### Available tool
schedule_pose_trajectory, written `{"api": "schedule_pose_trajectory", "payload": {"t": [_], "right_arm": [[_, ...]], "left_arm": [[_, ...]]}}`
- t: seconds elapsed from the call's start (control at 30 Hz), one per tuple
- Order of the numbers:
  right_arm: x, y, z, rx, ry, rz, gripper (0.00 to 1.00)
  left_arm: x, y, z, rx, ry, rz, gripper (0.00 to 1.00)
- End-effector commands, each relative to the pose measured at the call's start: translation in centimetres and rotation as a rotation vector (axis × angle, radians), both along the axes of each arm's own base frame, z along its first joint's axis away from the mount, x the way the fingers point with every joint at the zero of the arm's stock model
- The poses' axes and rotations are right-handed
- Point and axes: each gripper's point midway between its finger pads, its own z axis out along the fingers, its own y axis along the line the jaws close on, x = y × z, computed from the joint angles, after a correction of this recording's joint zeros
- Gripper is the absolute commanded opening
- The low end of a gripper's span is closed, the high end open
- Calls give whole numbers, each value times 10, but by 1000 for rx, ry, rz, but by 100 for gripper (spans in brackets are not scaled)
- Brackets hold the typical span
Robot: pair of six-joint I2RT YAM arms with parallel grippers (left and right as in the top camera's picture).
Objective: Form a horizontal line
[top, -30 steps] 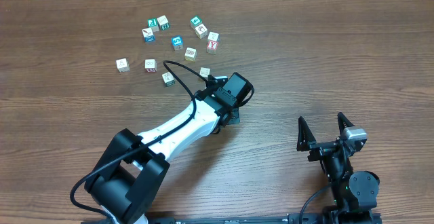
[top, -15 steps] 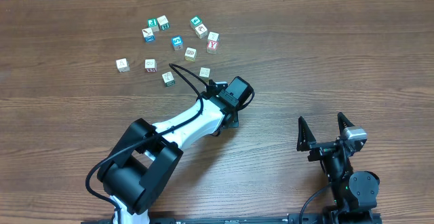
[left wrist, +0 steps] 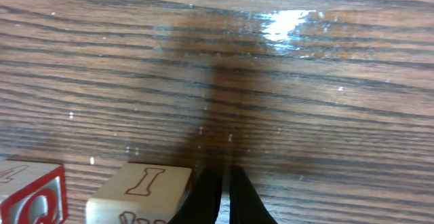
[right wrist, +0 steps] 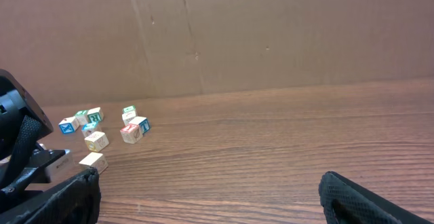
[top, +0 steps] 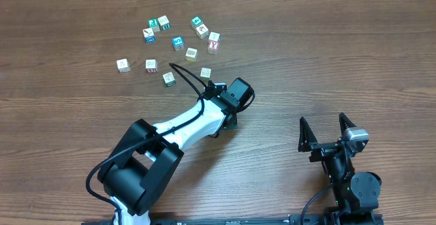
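Legible markings, itemised.
1. Pale cube [left wrist: 139, 190], left wrist view: its top face bore an outlined dark brown letter "I"; the marks on its front face were cut off by the frame edge.
2. Red-edged cube [left wrist: 30, 198], just beside it: its front face showed a red letter, apparently "Q"; the mark on top was unreadable.
3. Scattered cubes [top: 178, 42], overhead and right wrist views: the printing was too small to read.

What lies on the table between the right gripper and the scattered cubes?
In the overhead view, bare wood table and then the left arm's wrist; nothing else sits between the open right gripper and the cubes.
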Motion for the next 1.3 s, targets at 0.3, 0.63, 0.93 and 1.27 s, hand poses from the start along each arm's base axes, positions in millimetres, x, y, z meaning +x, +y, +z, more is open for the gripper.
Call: {"api": "schedule_pose_trajectory", "payload": {"t": [0.3,0.63,0.93,1.27], "right_arm": [[0,-2,-2,-3,-2,-9,100],[0,-2,-2,-3,-2,-9,100],[0,-2,-2,-3,-3,-9,100],[0,-2,-2,-3,-2,-9,100]], "left_arm": [[-6,8,-8,53,23,-7,4],[-7,23,-8,78,49,20,4],[-8,31,-8,113,52,26,4],[-9,37,-7,144,53,30,4]]}}
